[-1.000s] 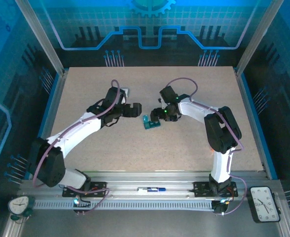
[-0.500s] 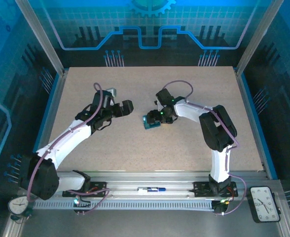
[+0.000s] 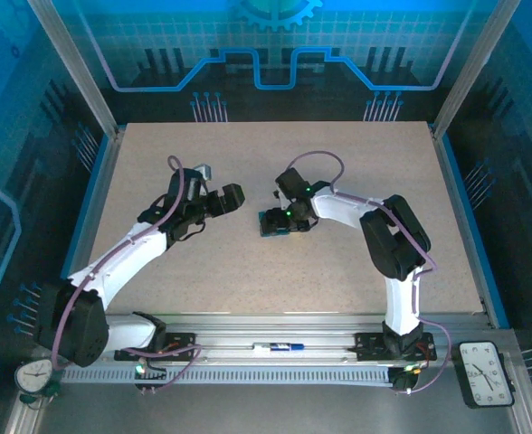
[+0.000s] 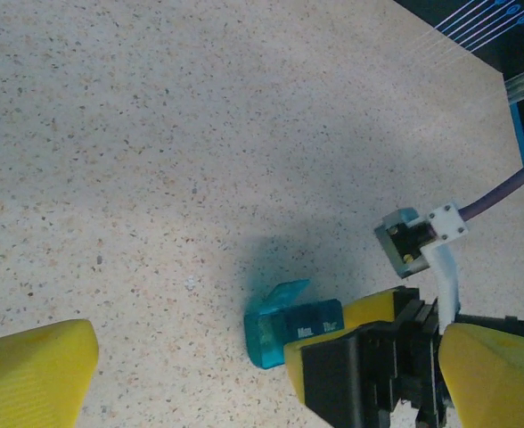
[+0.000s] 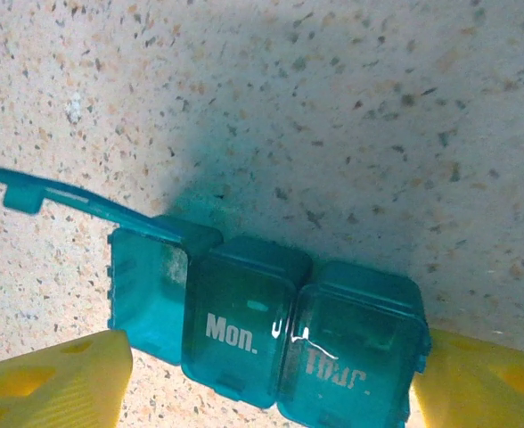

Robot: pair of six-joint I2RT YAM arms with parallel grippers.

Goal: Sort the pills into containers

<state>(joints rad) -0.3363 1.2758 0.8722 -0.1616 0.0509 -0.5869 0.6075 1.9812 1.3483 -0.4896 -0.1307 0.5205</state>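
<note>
Pill box (image 5: 271, 339) lies on the desk (image 3: 338, 163), one end lid open. Right pincer (image 5: 271, 379) flanks its ends; I cannot tell if it grips. Left pincer (image 4: 264, 367) is spread wide apart.

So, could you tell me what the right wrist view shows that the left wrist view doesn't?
Right wrist view: all three compartments of the pill box close up, with the right gripper pressing a yellow finger against each end. Left wrist view: the small grey module on the right arm's wrist, its purple cable, and the open left gripper, apart from the box. Both: the teal box, its raised end lid, the "Mon." label and the speckled table.
</note>
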